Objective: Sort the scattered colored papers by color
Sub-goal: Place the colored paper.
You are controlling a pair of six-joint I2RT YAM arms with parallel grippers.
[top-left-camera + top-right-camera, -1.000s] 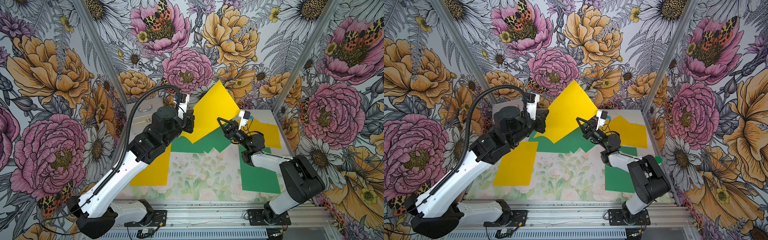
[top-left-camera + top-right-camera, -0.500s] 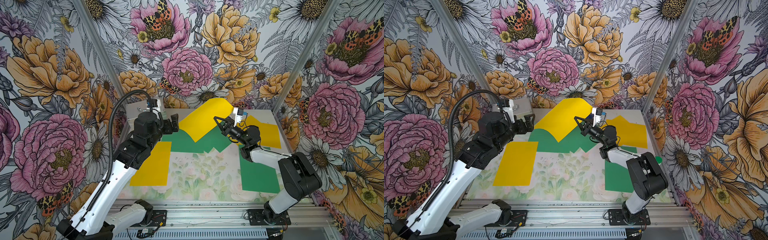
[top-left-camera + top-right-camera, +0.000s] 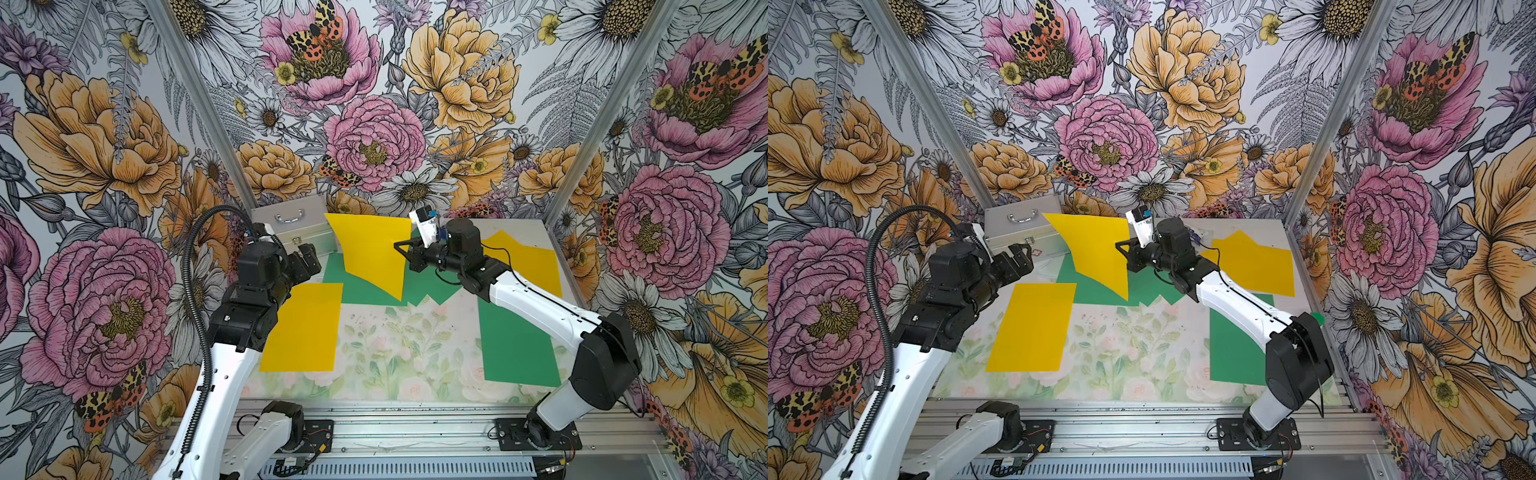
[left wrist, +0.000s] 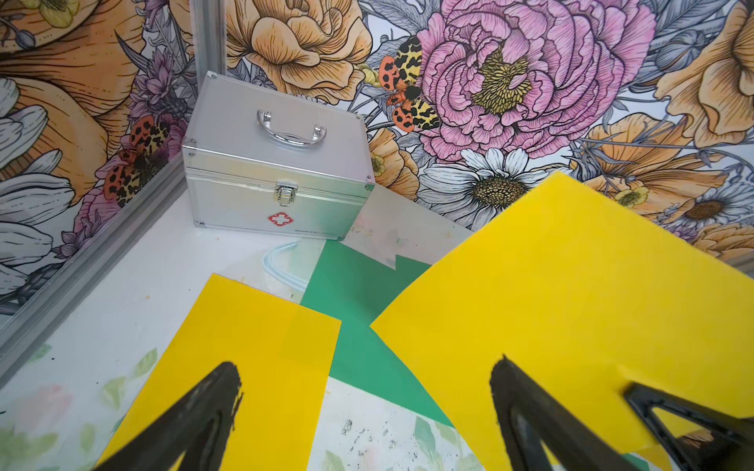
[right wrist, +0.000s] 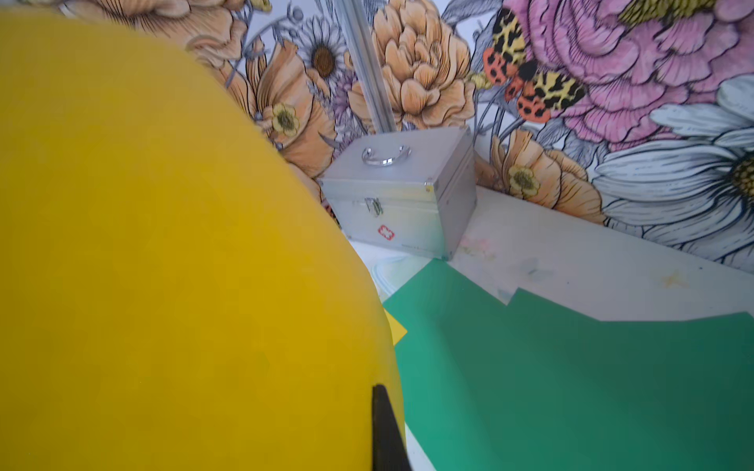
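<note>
Hidden: the green heap (image 3: 361,286) at centre rear overlaps itself beneath the raised yellow sheet (image 3: 372,253), so you cannot count its sheets. The right arm (image 3: 540,307) covers part of the front green sheet (image 3: 515,345).

Yellow, three patches: raised yellow sheet, flat left sheet (image 3: 303,328), rear right patch (image 3: 528,266).

The right gripper (image 3: 400,248) pinches the raised sheet's edge. The left gripper (image 4: 366,365) gapes wide and empty, just beside that sheet.
</note>
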